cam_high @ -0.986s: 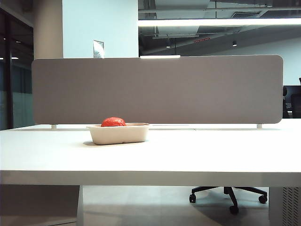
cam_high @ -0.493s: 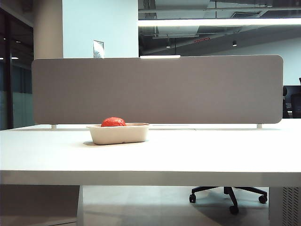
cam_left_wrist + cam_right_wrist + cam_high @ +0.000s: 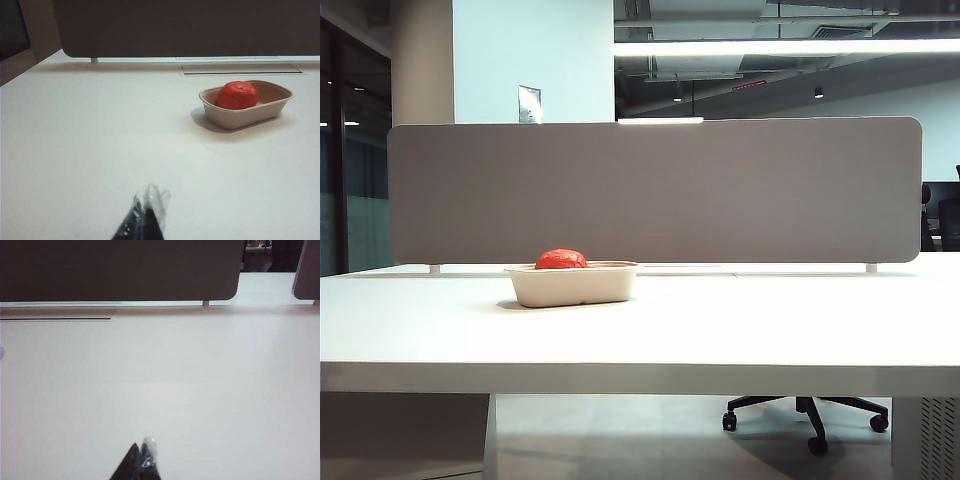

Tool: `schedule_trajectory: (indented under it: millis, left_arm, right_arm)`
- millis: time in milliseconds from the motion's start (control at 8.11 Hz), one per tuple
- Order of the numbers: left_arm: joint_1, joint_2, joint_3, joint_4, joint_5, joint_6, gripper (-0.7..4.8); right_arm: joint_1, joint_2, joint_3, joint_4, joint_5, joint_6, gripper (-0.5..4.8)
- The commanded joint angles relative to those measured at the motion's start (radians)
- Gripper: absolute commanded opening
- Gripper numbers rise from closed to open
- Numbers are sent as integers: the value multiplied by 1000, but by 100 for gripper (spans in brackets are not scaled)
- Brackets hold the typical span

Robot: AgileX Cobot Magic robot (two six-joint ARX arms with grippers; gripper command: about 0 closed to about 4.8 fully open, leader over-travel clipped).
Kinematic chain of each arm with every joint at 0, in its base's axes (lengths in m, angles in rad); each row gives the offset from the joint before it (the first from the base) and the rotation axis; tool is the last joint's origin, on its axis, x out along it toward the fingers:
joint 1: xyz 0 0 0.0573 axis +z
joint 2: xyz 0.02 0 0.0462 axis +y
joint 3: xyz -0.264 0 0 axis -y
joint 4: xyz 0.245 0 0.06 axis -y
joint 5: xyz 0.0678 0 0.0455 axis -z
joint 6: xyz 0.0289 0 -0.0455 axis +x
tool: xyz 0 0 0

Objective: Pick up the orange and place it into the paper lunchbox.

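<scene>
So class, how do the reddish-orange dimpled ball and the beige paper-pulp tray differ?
The reddish-orange dimpled ball is round and bright; the beige paper-pulp tray is oblong, shallow and pale. The ball sits inside, rising above the rim; the tray, wider, rests on the white table. Both look matte.

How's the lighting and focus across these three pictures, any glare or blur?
Exterior view: sharp, bright ceiling strip, faint shadow under the paper lunchbox. Left wrist view: warm tint, orange clear, left end effector blurred with glints. Right wrist view: pinkish cast, right end effector out of focus.
</scene>
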Motion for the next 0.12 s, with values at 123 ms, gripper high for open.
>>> schedule_trajectory:
  millis: [123]
  left_arm:
    - [3, -3, -2, 6, 4, 0, -5]
  right_arm:
    - [0, 0, -3, 18, 3, 3, 0]
